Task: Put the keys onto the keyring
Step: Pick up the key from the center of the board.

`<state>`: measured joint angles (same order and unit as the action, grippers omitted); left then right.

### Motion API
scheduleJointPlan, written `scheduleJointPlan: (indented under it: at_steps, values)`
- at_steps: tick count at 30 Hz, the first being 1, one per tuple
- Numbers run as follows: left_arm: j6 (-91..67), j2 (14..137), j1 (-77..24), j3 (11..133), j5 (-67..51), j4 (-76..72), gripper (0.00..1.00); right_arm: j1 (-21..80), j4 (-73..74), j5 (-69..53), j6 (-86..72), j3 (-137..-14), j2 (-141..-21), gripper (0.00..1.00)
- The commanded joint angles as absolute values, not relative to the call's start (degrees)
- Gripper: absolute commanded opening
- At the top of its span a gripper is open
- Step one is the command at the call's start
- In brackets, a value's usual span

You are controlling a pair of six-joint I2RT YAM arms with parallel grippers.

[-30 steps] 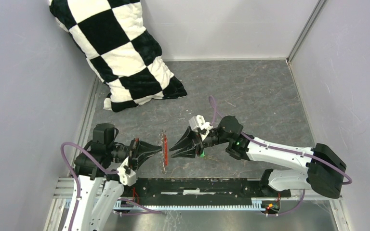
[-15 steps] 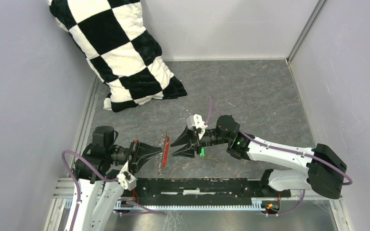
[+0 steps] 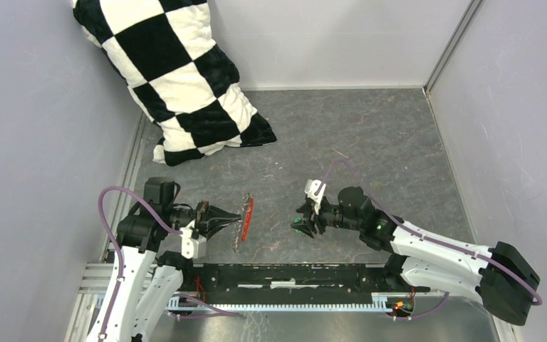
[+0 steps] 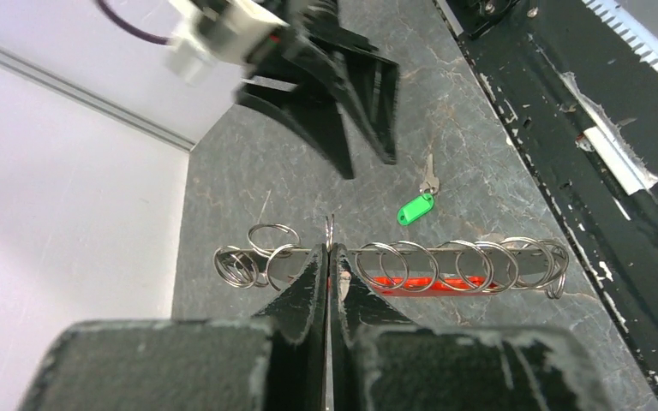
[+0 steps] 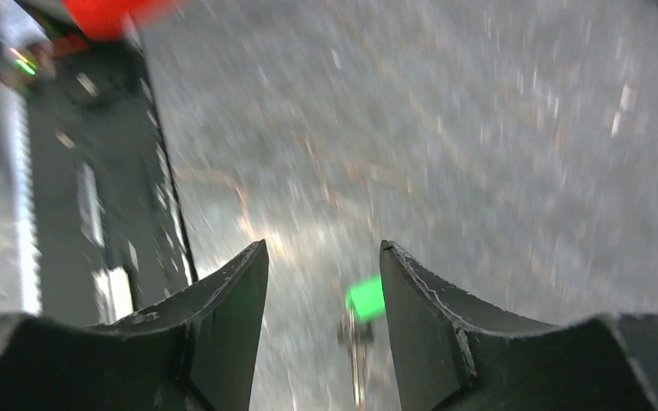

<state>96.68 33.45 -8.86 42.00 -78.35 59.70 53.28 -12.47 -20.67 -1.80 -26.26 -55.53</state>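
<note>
The keyring (image 4: 445,264) is a row of silvery rings linked to a flat red tag (image 4: 428,282). My left gripper (image 4: 329,254) is shut on a ring near its left end and holds it well above the floor. In the top view the red tag (image 3: 246,212) hangs slanted off the left gripper (image 3: 233,219). A key (image 4: 415,208) with a green head lies flat on the grey floor beyond the rings. My right gripper (image 5: 324,248) is open and points down over this key (image 5: 366,298), which lies between its fingers, closer to the right one. That view is blurred.
A black-and-white chequered pillow (image 3: 178,78) leans in the far left corner. The black mounting rail (image 3: 292,274) runs along the near edge. Grey walls enclose the floor on three sides.
My right gripper has drawn back to the right, away from the red tag, tipped down over the green key and opened wider. The left gripper has kept its hold, and the keyring has tilted slightly.
</note>
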Motion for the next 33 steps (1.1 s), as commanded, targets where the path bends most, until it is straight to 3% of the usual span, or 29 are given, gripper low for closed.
scheduleJointPlan:
  at_steps: [1, 12, 24, 33]
  values:
    - [87.43, 33.73, -8.88, 43.03, -80.16, 54.5, 0.02, 52.73, -8.43, -11.1, -1.96, -19.47, -52.15, 0.57]
    - [83.45, 30.54, -8.88, 42.27, -81.07, 54.45, 0.02, 52.69, -13.04, -15.43, 10.48, -17.97, -61.15, 0.49]
    - [80.8, 29.14, -8.88, 42.66, -82.07, 54.39, 0.02, 51.98, -16.65, -15.63, 15.57, -17.88, -66.88, 0.47]
    - [80.03, 27.51, -8.88, 42.58, -82.18, 54.36, 0.02, 51.14, -16.44, -17.24, 17.16, -19.05, -70.64, 0.35]
